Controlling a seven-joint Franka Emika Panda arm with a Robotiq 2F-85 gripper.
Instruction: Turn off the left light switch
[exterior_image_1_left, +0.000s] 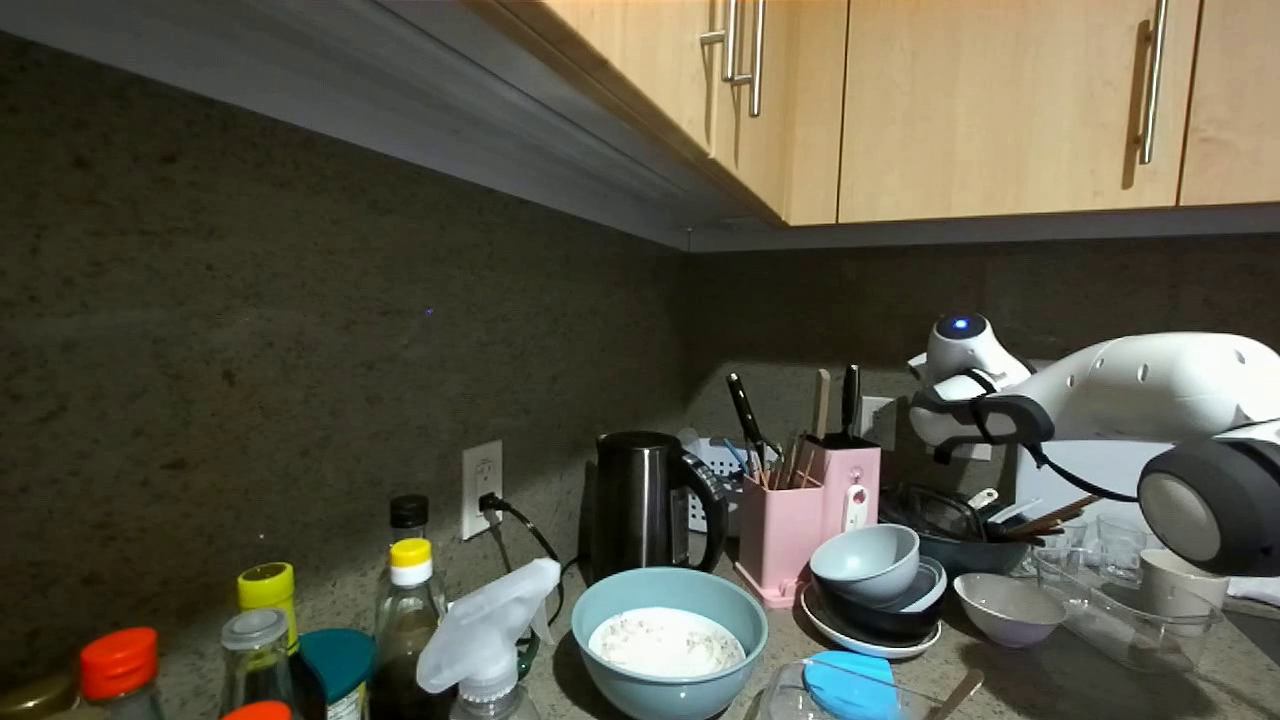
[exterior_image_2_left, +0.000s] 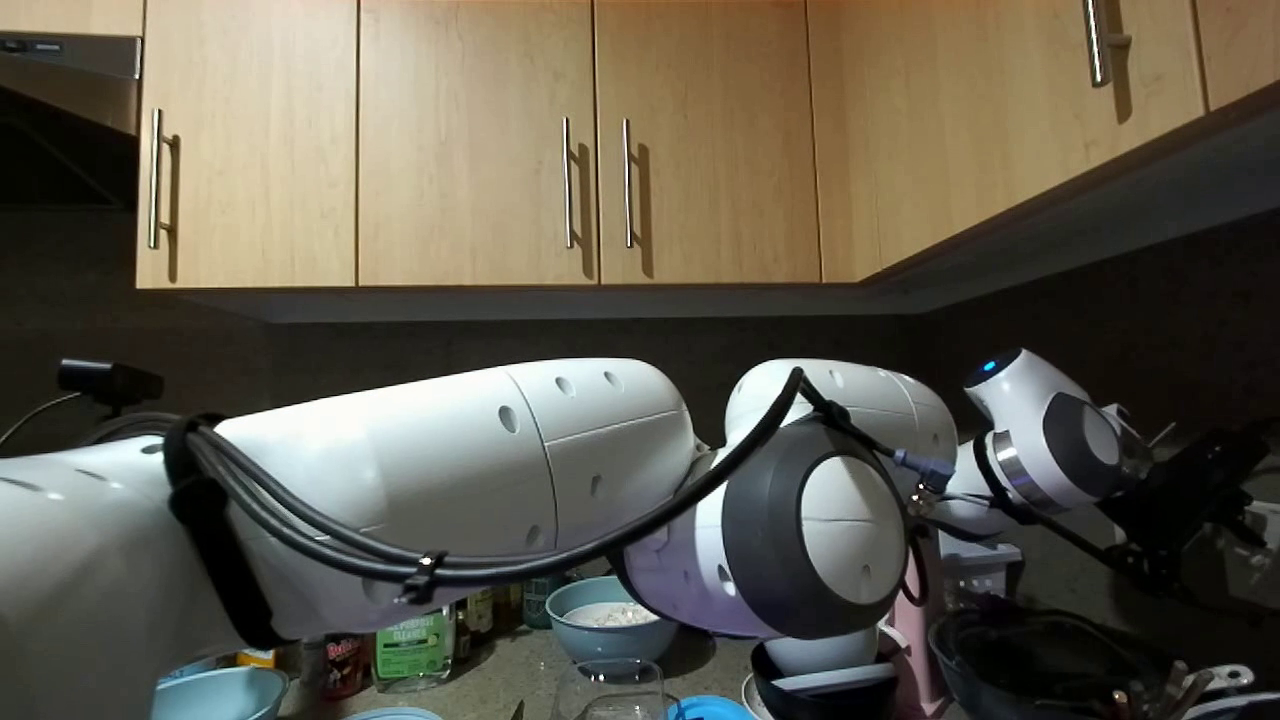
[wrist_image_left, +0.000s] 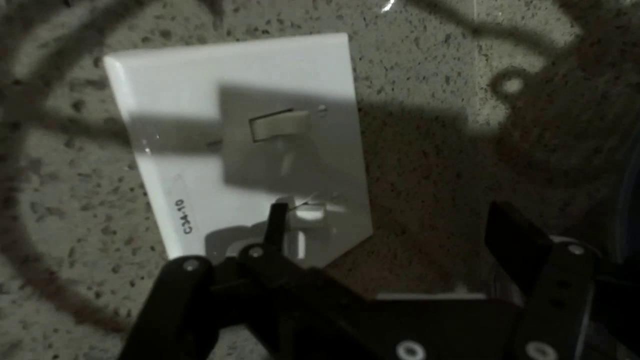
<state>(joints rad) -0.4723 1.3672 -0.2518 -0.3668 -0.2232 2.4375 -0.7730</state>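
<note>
In the wrist view a white switch plate (wrist_image_left: 185, 105) is on a speckled stone wall, tilted in the picture. It carries two toggles: an upper toggle (wrist_image_left: 282, 124) and a lower toggle (wrist_image_left: 311, 212). I cannot tell from this turned view which one is the left switch. My gripper (wrist_image_left: 390, 215) is open, with nothing between its fingers. One fingertip is right beside the lower toggle; I cannot tell if it touches. The other finger is off the plate, over bare wall. In an exterior view the gripper (exterior_image_2_left: 1235, 485) is a dark shape near the wall.
A pink knife block (exterior_image_1_left: 850, 480) and stacked bowls (exterior_image_1_left: 865, 565) stand near the arm. A dark pan (exterior_image_2_left: 1030, 650) with utensils lies under the gripper. A kettle (exterior_image_1_left: 640, 500) stands in the corner. Wall cabinets (exterior_image_2_left: 480, 140) hang above the arm.
</note>
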